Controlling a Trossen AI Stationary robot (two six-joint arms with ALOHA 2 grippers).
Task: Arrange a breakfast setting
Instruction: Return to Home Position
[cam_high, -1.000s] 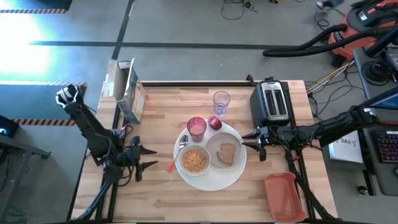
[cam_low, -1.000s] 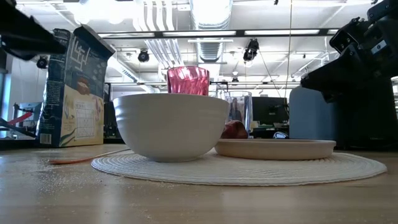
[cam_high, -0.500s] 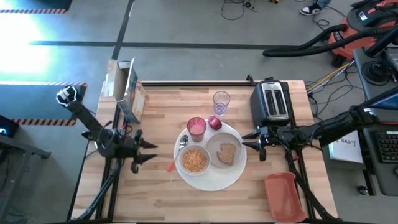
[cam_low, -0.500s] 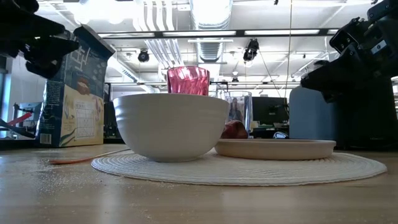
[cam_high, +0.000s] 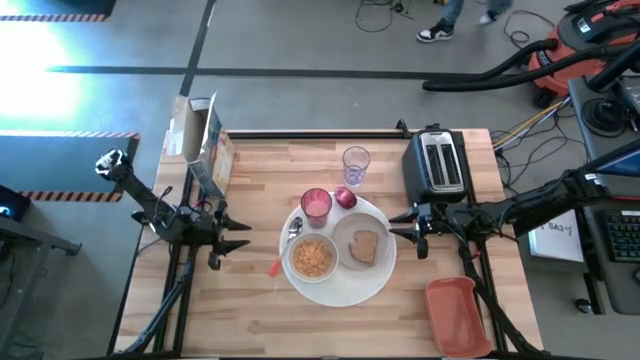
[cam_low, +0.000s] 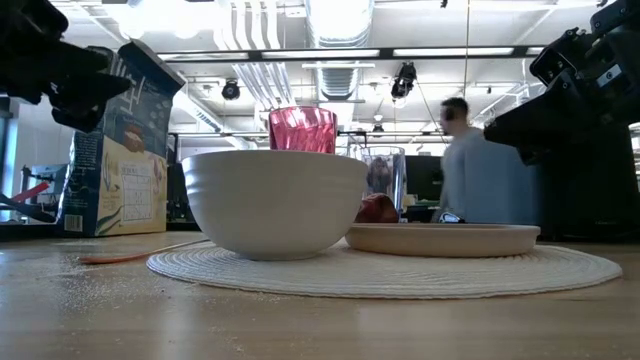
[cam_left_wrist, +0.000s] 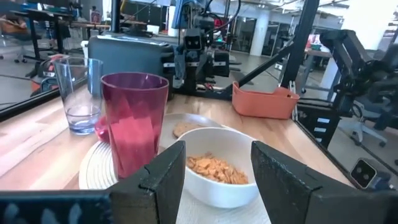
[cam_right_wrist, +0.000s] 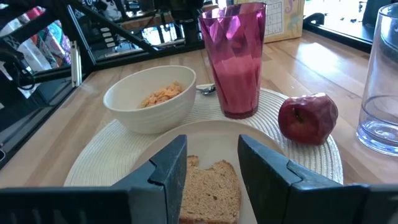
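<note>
The setting reads as laid. On the placemat (cam_high: 345, 290) stand the bowl (cam_low: 275, 205), the plate (cam_high: 339, 244) with toast (cam_high: 364, 246), the cup (cam_high: 316, 205), the red fruit (cam_high: 345, 198) and a metal spoon (cam_high: 293, 231). The spoon's orange handle juts over bare table just beside the mat, between it and the left gripper (cam_high: 240, 239).

We note the left fingers half open and empty, pointing at the mat. The place setting lies ahead of them, so we judge a straight retreat safe. The right gripper (cam_high: 395, 227) waits at the mat's opposite edge, fingers likewise apart and empty.

Against one second ago, the left gripper has drawn back toward the cereal box (cam_high: 205, 150), and a person (cam_low: 470, 170) now passes behind.
</note>
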